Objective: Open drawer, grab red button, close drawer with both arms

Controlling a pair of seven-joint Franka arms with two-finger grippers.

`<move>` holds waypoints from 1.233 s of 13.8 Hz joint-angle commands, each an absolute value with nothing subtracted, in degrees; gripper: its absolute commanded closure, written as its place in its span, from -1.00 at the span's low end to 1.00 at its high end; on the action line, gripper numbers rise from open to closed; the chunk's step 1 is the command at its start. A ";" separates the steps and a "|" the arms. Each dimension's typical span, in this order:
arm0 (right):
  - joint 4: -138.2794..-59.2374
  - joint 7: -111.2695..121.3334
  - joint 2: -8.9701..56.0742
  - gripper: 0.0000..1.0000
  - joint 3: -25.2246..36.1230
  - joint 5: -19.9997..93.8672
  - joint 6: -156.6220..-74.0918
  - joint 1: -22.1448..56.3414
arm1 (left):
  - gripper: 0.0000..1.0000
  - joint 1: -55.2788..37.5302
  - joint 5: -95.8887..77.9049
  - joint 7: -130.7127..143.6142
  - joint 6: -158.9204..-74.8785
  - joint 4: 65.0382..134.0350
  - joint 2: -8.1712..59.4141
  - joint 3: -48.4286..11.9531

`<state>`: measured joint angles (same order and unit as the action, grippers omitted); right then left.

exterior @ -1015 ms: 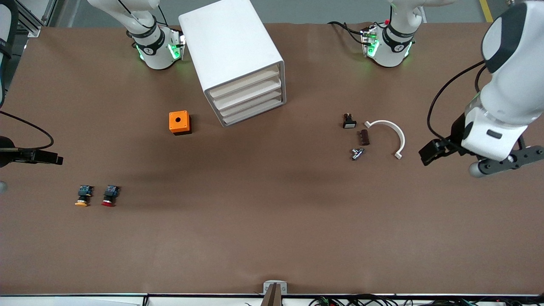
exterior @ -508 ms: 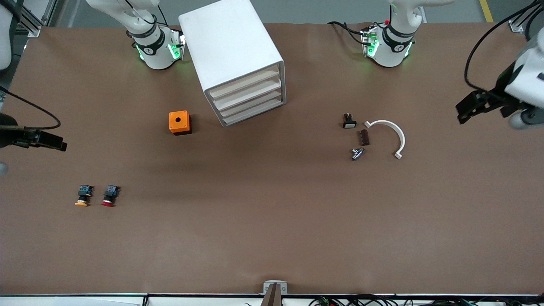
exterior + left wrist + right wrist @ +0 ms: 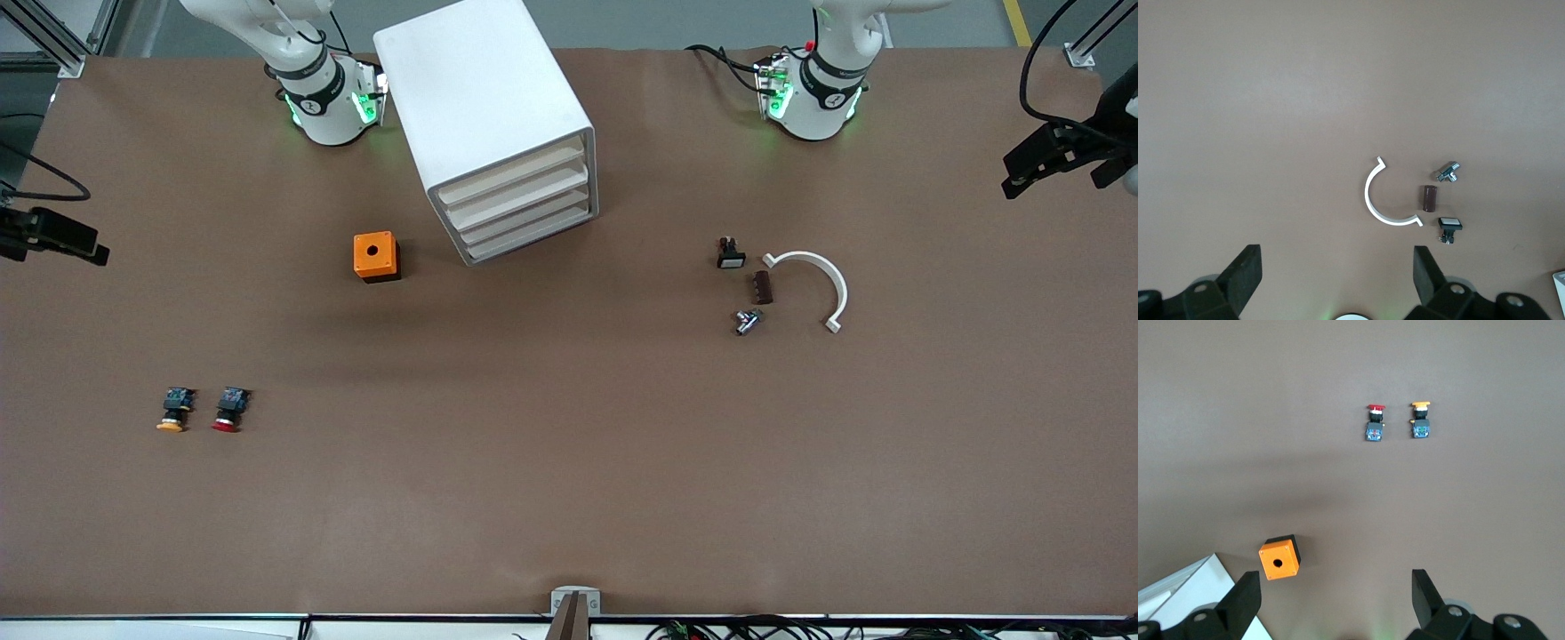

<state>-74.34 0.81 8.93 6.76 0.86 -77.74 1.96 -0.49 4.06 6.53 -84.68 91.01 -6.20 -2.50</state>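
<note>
The white cabinet [image 3: 484, 107] stands near the robots' bases, and its four drawers [image 3: 518, 206] are all shut. A corner of it shows in the right wrist view [image 3: 1178, 600]. The red-capped button [image 3: 228, 410] lies on the table toward the right arm's end and also shows in the right wrist view [image 3: 1374, 421]. My right gripper [image 3: 1335, 581] is open and empty, high over the table at the right arm's end. My left gripper [image 3: 1336, 257] is open and empty, high over the left arm's end of the table.
An orange-yellow-capped button [image 3: 173, 411] lies beside the red one. A small orange box with a hole [image 3: 375, 256] sits beside the cabinet. Toward the left arm's end lie a black switch [image 3: 730, 254], a brown piece [image 3: 762, 287], a metal part [image 3: 747, 321] and a white arc [image 3: 813, 277].
Both arms have swung outward and toward the robots' side. The left hand has left the spot beside the white arc for the table's end. Nothing on the table moved.
</note>
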 commanded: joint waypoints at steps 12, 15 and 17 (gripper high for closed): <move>-87.98 8.44 -3.87 -1.00 6.15 0.09 -79.28 -1.14 | -1.00 -0.70 3.34 1.23 -86.57 92.46 -6.77 -2.64; -88.68 8.44 -5.01 -1.00 5.89 0.00 -79.45 -0.71 | -1.00 -0.35 3.08 1.23 -86.49 92.72 -6.86 -2.64; -89.82 8.44 -6.15 -1.00 5.89 -0.26 -81.03 -0.26 | -1.00 -0.44 2.55 1.32 -86.48 92.81 -6.94 -2.64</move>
